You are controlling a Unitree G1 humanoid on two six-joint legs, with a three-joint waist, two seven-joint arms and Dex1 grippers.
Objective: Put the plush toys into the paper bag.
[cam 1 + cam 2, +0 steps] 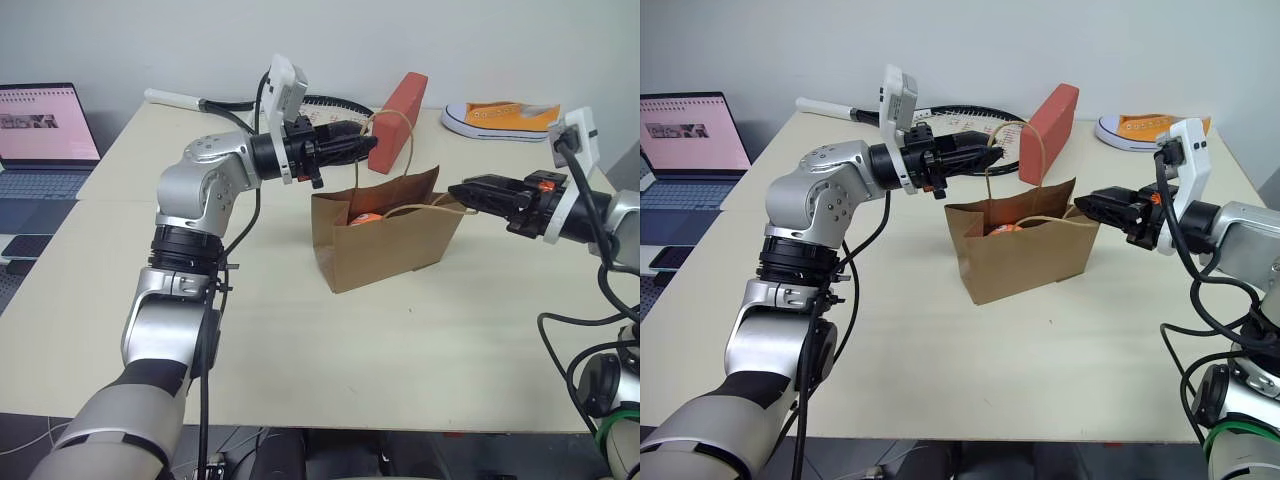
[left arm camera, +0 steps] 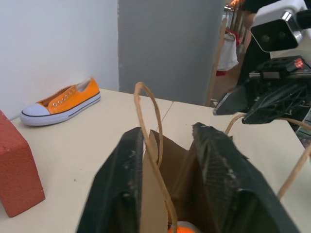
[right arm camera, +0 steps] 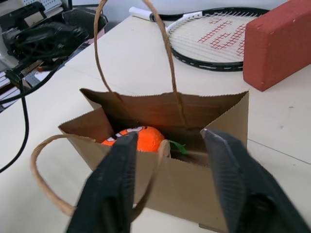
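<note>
— Paper bag (image 1: 385, 240)?
— Stood upright and open mid-table (image 1: 300, 350), toward the far edge, in front of the red block (image 1: 399, 107). Orange carrot toy (image 3: 138, 138) lay inside, green top showing.
— Egg toy?
— Couldn't be made out.
— Left gripper (image 1: 992, 157)?
— Hovered level at the bag's upright far handle (image 1: 392, 140), fingers parted on either side of the loop, not closed on it.
— Right gripper (image 1: 458, 191)?
— Sat just beside the bag's right end, fingers apart, empty; near handle (image 3: 51, 170) drooped beside them.
— Far edge otherwise?
— Racket (image 3: 214, 39) and orange sneaker (image 1: 500, 118).
</note>
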